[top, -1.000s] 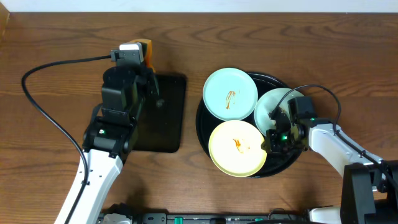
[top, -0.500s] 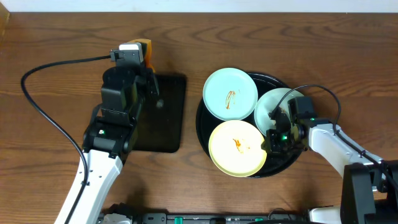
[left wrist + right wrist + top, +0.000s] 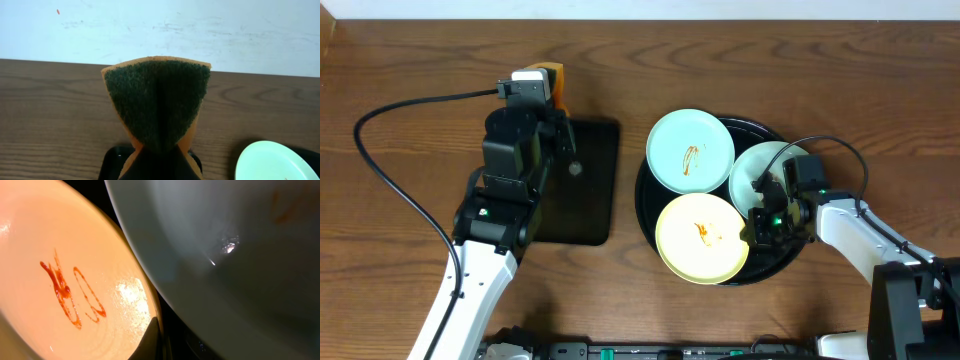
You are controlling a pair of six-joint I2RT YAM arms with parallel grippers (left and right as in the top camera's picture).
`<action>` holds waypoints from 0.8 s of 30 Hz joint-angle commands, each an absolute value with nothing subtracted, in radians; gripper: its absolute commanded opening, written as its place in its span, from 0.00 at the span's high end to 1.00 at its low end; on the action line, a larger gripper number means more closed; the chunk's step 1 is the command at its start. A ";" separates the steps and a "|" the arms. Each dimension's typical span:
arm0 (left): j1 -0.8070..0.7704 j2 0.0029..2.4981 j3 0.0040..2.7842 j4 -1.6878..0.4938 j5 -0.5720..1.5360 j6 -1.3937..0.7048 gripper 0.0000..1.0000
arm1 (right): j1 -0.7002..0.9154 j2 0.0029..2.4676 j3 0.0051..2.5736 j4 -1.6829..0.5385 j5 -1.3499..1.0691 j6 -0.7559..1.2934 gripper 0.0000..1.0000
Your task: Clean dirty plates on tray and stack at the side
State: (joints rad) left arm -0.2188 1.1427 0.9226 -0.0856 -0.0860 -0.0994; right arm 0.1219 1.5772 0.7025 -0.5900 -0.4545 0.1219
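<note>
The round black tray (image 3: 645,205) holds three plates. A mint-blue plate (image 3: 690,150) with a sauce smear lies at its far left. A second mint-blue plate (image 3: 760,165) lies at its right and fills the upper right of the right wrist view (image 3: 225,255). The pale yellow plate (image 3: 700,238) with a smear lies at the front, also in the right wrist view (image 3: 60,280). My right gripper (image 3: 758,218) grips the yellow plate's right rim; one finger (image 3: 152,340) lies over the rim. My left gripper (image 3: 555,88) is shut on an orange sponge (image 3: 554,72) with a green face (image 3: 157,97).
A smaller rectangular black tray (image 3: 590,180) lies under my left arm, left of the round tray; its edge shows in the left wrist view (image 3: 111,160). A black cable (image 3: 380,170) loops over the table's left part. Bare wood tabletop (image 3: 880,110) lies right of the round tray.
</note>
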 commanded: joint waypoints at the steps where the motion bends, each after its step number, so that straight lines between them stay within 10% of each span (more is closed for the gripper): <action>1: -0.219 1.130 0.954 -0.077 -0.106 -0.082 0.93 | 0.120 1.589 0.692 -0.590 -0.464 0.118 0.99; 24: -0.219 1.130 0.954 -0.099 -0.106 -0.082 0.92 | 0.119 1.589 0.692 -0.594 -0.464 0.119 0.99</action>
State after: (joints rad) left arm -0.2188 1.1427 0.9226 -0.1009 -0.0860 -0.0994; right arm 0.1223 1.5772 0.7025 -0.5907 -0.4549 0.1219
